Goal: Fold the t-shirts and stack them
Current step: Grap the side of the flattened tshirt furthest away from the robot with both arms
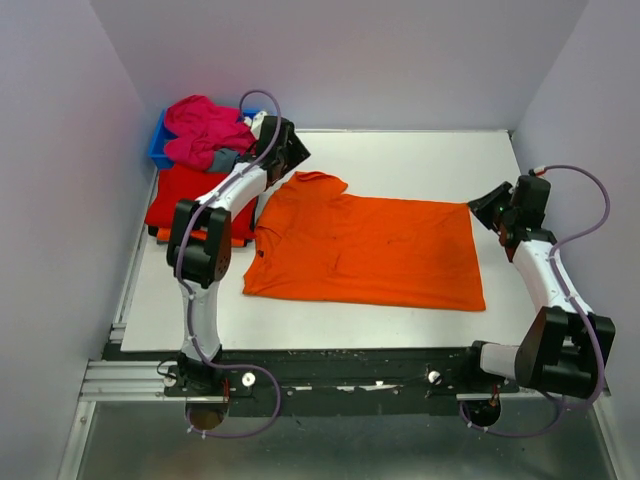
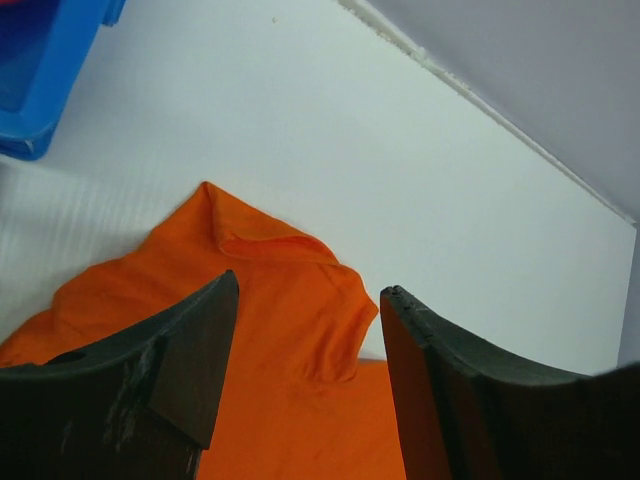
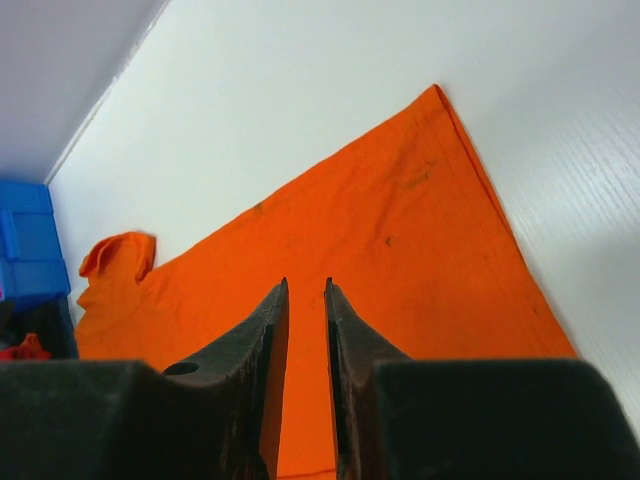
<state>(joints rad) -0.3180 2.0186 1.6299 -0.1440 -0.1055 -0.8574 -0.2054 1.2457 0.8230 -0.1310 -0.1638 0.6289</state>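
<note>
Orange shirt (image 1: 365, 250) lay spread flat mid-counter (image 1: 420, 160), collar to the left, hem to the right. Its far sleeve was bunched up at the far-left corner of the shirt.

The left end effector (image 2: 310, 285) was over that sleeve. Its fingers (image 2: 180, 350) were apart with a wide gap and nothing between them. In the left wrist view the sleeve showed through the gap, but whether the tips touched the cloth could not be told.

The right end effector (image 3: 305, 283) was by the shirt's far-right corner in the top view. Its fingers (image 3: 255, 360) were almost together, leaving a slim gap with nothing seen clamped. In the right wrist view orange cloth showed through the slit, and contact with the shirt could not be told.

Red shirt (image 1: 185, 195) lay at the counter's left edge, partly under the left arm and just beside the orange shirt's collar end. Pink shirt (image 1: 205, 130) was heaped in a loose crumple on the blue bin (image 1: 160, 148) in the far-left corner, hanging over toward the red one. A small grey cloth (image 1: 222, 160) sat at the pile's near side, touching the pink shirt. A bin corner also showed top left in the left wrist view.
</note>
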